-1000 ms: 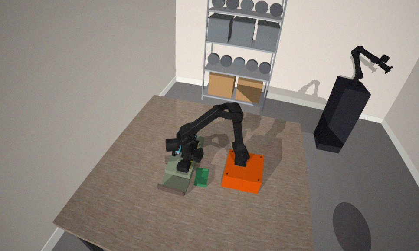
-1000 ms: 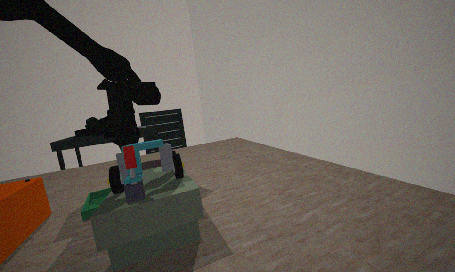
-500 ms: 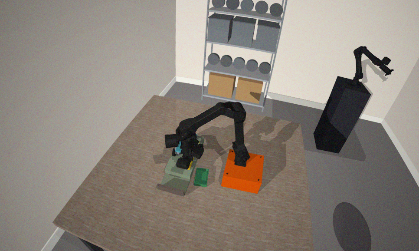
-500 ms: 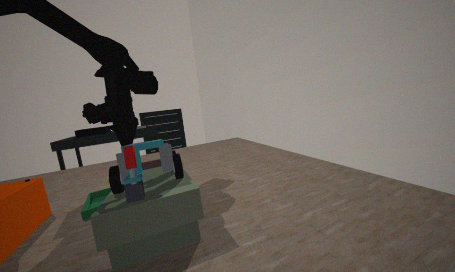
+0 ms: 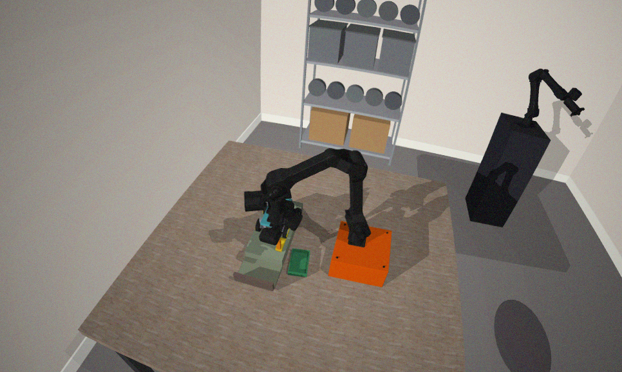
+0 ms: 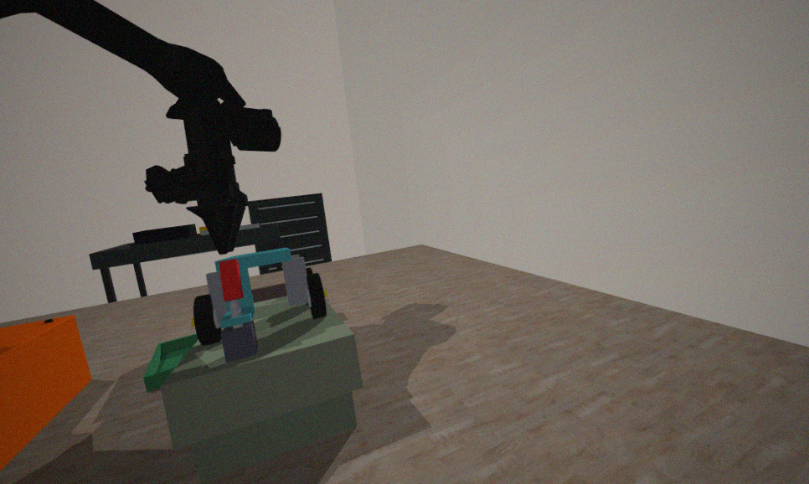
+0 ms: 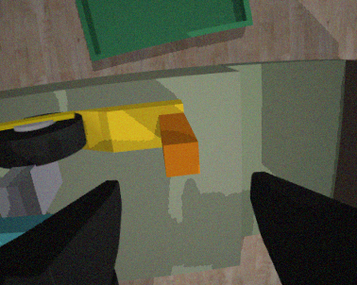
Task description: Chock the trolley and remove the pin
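Observation:
The yellow chock point(image 7: 130, 123) point(image 5: 280, 246) lies on the ramp point(image 7: 215, 217) point(image 5: 261, 265) point(image 6: 262, 395). Its uphill end appears to touch the downhill side of the tray-side wheel point(image 7: 41, 148) of the trolley point(image 6: 262, 257). Its orange handle point(image 7: 181, 159) stands upright; its rubber base is not visible. My gripper point(image 7: 186, 189) point(image 6: 224, 251) is open and empty, raised above the chock, with its fingertips apart on either side of the handle in the wrist view and not touching it. The red-headed stop pin point(image 6: 230, 280) is upright at the trolley's uphill end.
The green tray point(image 7: 168, 19) point(image 5: 298, 275) point(image 6: 170, 359) stands beside the ramp, on the side of the orange base block point(image 5: 360, 253) point(image 6: 35, 378). A dark raised lip point(image 5: 254, 280) point(image 7: 354, 142) closes the ramp's low end.

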Robot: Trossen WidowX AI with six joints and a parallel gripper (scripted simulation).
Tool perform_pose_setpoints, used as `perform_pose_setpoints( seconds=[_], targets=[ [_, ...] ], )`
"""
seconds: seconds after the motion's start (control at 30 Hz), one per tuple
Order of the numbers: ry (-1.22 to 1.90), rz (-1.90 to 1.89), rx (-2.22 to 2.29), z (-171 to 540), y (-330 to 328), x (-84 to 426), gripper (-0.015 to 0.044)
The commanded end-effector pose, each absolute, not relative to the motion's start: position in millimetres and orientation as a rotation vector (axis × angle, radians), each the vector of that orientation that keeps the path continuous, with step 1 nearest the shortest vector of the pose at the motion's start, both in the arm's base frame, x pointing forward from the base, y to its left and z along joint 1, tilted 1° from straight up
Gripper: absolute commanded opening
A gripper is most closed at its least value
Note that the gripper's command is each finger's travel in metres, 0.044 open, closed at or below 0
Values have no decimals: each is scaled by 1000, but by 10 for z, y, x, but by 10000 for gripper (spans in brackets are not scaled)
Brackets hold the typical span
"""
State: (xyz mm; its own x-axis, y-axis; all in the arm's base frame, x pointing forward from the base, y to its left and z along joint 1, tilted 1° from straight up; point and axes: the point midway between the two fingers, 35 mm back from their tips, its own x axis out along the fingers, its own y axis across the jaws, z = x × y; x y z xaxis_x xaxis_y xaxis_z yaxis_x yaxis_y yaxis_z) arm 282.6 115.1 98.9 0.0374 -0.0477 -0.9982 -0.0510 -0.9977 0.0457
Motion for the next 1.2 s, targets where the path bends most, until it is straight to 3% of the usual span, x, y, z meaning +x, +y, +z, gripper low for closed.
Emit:
perform_pose_setpoints(
  seconds=[0.0, 0.63, 1.17],
  targets=[
    [249, 2044, -2205, 1111, 975, 2933, 190],
    [1331, 1102, -1504, 1388, -711, 3125, 190],
    [1388, 1016, -1438, 1321, -874, 3108, 190]
  ],
)
